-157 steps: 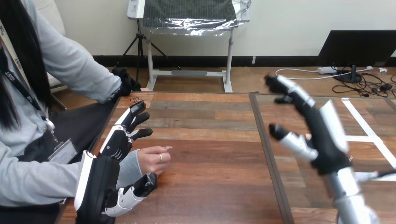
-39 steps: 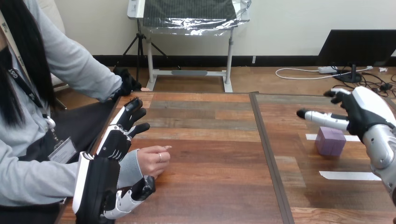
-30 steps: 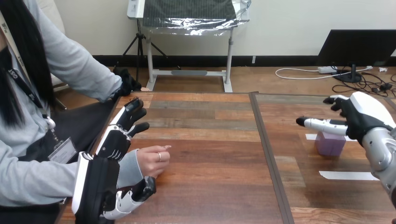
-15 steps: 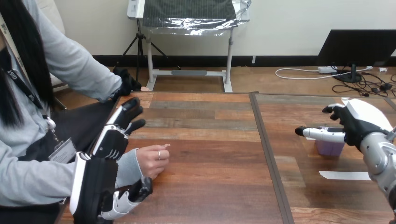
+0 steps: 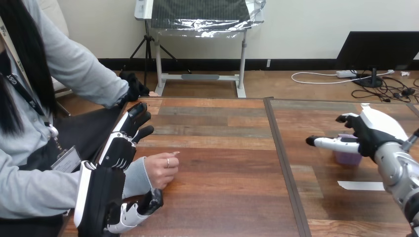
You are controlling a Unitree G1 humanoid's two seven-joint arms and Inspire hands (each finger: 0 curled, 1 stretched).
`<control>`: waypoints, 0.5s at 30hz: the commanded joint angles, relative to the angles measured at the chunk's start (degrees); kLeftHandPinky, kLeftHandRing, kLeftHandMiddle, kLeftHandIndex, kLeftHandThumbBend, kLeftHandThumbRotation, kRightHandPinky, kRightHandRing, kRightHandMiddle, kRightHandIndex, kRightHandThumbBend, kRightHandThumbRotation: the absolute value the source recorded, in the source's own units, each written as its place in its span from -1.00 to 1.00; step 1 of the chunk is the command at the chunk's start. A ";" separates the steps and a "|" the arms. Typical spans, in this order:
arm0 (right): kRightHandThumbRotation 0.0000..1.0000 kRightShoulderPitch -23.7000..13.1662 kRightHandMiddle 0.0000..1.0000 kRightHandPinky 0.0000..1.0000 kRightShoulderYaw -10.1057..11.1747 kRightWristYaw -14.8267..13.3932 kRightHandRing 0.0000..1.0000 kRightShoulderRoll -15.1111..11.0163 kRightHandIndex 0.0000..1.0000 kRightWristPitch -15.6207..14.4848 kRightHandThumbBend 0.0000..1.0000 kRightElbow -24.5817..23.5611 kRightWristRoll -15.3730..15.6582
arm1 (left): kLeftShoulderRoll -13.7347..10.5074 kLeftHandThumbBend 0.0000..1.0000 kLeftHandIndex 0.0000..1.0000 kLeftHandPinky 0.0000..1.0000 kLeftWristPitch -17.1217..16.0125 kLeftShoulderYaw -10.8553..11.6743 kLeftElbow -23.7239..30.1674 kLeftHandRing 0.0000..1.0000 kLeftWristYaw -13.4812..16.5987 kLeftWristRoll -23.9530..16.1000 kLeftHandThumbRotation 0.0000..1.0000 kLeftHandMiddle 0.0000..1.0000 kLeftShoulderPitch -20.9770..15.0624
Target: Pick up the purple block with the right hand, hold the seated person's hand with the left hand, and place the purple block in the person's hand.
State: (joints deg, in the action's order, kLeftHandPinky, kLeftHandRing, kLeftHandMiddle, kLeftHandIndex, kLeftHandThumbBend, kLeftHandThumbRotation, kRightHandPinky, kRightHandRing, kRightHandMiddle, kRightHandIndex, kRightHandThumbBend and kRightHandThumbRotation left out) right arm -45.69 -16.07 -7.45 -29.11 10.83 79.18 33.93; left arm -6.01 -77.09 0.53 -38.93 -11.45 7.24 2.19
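Note:
The purple block (image 5: 347,157) sits on the right half of the table, partly covered by my right hand (image 5: 374,132). That hand hovers right over it, open: the thumb stretches leftward across the block's near top and the fingers bend down past its far side. I cannot tell whether they touch it. The person's hand (image 5: 160,168) rests as a loose fist on the table at the left. My left hand (image 5: 117,147) is open and straddles the person's wrist, with straight fingers along the far side and the thumb (image 5: 144,205) on the near side, not curled round it.
A dark seam (image 5: 284,163) splits the table into left and right halves. A white tape strip (image 5: 360,185) lies near the block, toward me. The person sits at the table's left edge, with a forearm lying beside my left arm.
My right hand has sunk and slid a little left, covering more of the purple block. My left hand's fingers have opened slightly beside the person's wrist. The block has stayed put.

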 commanded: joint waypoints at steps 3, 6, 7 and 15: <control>0.52 -1.75 0.76 0.48 -0.72 0.58 0.71 0.68 0.77 -0.14 0.88 -0.38 0.29 | -0.49 1.00 0.81 0.67 -0.60 -0.54 2.39 0.81 -0.49 0.73 0.46 0.85 -1.55; 0.51 -1.77 0.78 0.53 -1.06 0.91 0.74 0.82 0.77 -0.44 0.84 -0.39 0.56 | -0.44 1.00 0.82 0.68 -0.38 -0.44 2.63 0.81 -0.49 0.59 0.46 0.85 -1.43; 0.51 -1.77 0.79 0.54 -1.13 0.99 0.74 0.84 0.77 -0.51 0.83 -0.38 0.61 | -0.42 1.00 0.82 0.68 -0.33 -0.42 2.69 0.81 -0.48 0.56 0.46 0.85 -1.39; 0.46 -1.19 0.81 0.59 -1.63 1.78 0.75 1.01 0.79 -1.08 0.76 -0.21 0.58 | -0.12 1.00 0.82 0.67 -0.62 -0.35 2.46 0.81 -0.46 0.58 0.45 0.85 -1.44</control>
State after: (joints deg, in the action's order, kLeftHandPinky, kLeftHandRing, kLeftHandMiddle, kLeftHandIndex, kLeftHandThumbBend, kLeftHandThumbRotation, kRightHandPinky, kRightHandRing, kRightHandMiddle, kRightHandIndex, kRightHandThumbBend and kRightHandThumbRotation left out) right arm -45.68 -17.21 -6.44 -29.08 10.27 79.17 34.30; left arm -6.04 -77.09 0.52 -38.63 -11.77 7.33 2.50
